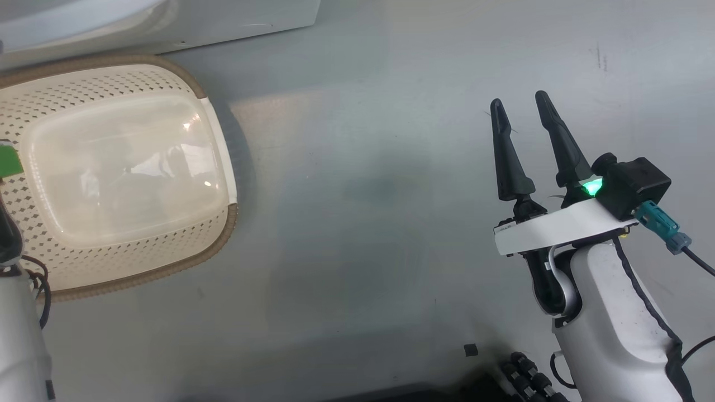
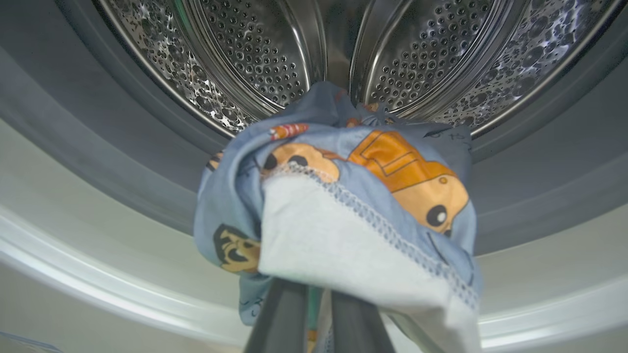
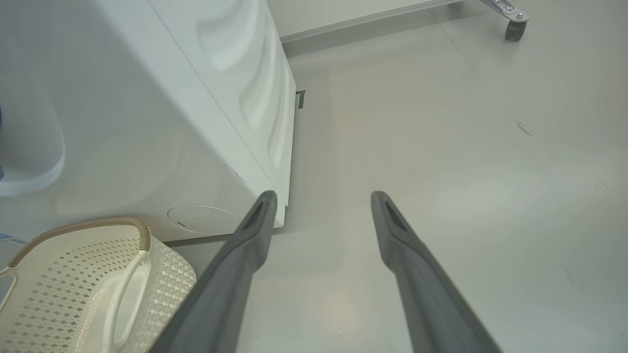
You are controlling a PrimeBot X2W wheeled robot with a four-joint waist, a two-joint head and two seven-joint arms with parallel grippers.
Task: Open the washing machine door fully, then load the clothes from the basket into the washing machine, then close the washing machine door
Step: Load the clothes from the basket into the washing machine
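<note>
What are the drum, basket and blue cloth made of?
The drum looks like polished steel, shiny and punched with holes. The basket seems matte cream plastic, moulded perforations. The cloth looks a soft printed knit, perhaps cotton, with stitched hem.

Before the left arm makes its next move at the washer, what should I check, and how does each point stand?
1. Left end effector shut on the blue printed garment: ok.
2. Drum open straight ahead of the garment: ok.
3. Garment already past the grey gasket: cannot tell.
4. Other clothes already lying in the drum: cannot tell, the held garment hides its lower part.
5. Nothing left in the visible part of the basket: ok.
6. Right end effector open over the floor, apart from the washing machine: ok.
</note>
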